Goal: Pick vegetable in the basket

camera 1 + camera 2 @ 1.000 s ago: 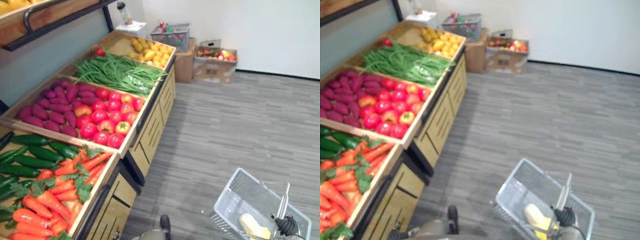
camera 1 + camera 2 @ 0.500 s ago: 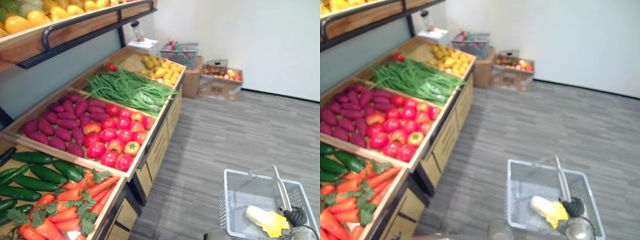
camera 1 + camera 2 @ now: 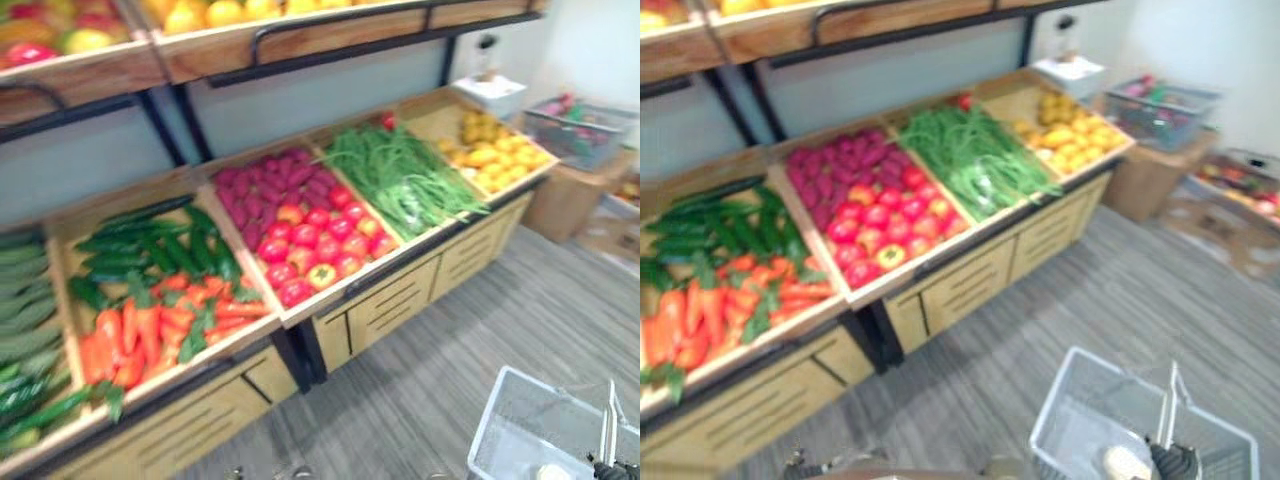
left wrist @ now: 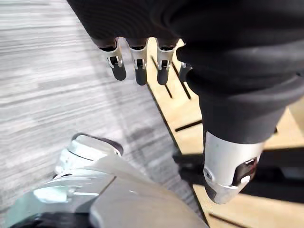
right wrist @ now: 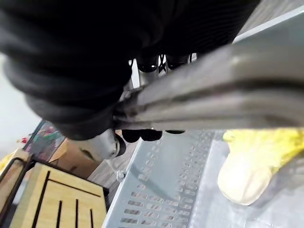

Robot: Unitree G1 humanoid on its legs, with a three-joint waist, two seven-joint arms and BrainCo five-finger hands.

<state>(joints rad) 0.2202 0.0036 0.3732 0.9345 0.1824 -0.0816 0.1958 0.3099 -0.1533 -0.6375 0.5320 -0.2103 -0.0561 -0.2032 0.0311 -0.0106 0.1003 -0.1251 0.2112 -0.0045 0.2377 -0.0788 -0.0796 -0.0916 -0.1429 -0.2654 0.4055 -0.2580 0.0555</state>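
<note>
The right robot hand [image 5: 142, 135] is curled round the basket handle [image 5: 213, 90], so the basket [image 3: 1070, 420] hangs low beside the stand for loading. A pale yellow vegetable [image 5: 247, 171] lies inside. The left robot hand [image 4: 137, 61] hangs empty with relaxed fingers, free to reach the carrots [image 3: 150, 330].

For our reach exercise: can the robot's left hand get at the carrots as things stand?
Probably not from there: the left hand hangs open, low beside the stand's wooden front, under the level of the carrots. Nothing covers them, so lifting the arm should do.
</note>
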